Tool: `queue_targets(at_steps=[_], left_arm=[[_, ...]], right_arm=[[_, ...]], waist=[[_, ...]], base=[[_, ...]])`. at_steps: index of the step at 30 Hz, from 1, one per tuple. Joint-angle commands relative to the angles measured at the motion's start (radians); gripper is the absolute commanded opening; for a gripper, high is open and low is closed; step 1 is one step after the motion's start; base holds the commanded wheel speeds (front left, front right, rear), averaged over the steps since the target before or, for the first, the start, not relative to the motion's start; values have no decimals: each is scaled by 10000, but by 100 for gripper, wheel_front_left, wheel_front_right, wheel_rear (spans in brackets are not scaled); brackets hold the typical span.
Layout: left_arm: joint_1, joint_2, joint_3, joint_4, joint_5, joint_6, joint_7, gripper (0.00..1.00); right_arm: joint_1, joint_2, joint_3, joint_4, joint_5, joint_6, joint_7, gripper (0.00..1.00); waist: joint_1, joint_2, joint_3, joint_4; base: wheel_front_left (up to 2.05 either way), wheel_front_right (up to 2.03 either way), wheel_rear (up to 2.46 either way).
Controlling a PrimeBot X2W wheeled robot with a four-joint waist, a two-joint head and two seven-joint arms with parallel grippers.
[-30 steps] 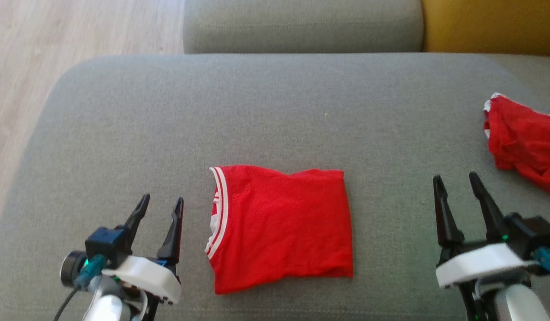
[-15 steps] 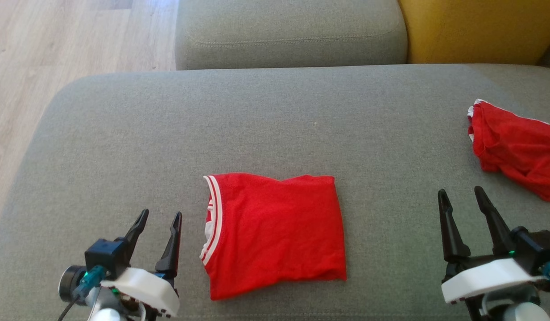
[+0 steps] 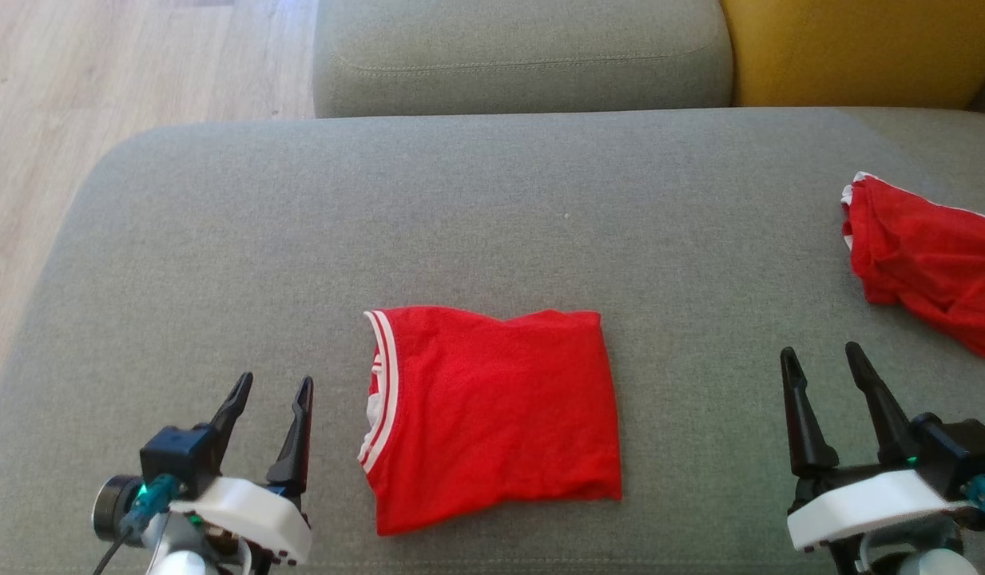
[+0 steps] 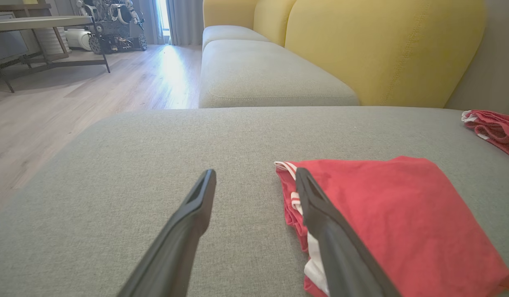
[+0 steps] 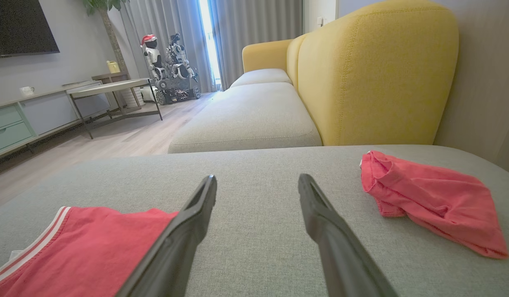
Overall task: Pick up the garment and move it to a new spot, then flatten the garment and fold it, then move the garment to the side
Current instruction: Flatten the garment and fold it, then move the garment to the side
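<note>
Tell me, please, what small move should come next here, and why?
Probably ease the left claw right and down onto the striped edge of the folded red garment. It already lies folded flat on the grey cushion, and that claw stands open, empty and close beside it, so only moving it aside seems left.

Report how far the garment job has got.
Done: the red garment lies folded into a flat rectangle on the grey cushion. In hand: nothing; the left gripper and right gripper stand open on either side, apart from it. Left: moving it to the side. A second red garment lies crumpled at the right.
</note>
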Motion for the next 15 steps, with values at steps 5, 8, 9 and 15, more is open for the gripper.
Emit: queue_targets(at_steps=[5, 8, 9, 15], left_arm=[[-611, 230, 347, -374, -71, 124, -164, 100], [-597, 243, 330, -382, -70, 166, -186, 100], [-593, 247, 329, -388, -76, 179, -191, 100], [-624, 279, 303, -442, -101, 234, -207, 100]], right_arm=[[-354, -115, 228, -327, -55, 37, 28, 100], [-353, -118, 233, -312, -54, 37, 39, 100], [-352, -117, 232, -310, -53, 37, 41, 100], [-351, -113, 231, -311, -55, 37, 57, 100]], waist=[[0, 0, 7, 5], [0, 0, 2, -5], [0, 0, 5, -9], [0, 0, 80, -1]], base=[[0, 0, 0], [0, 0, 0], [0, 0, 0], [0, 0, 0]])
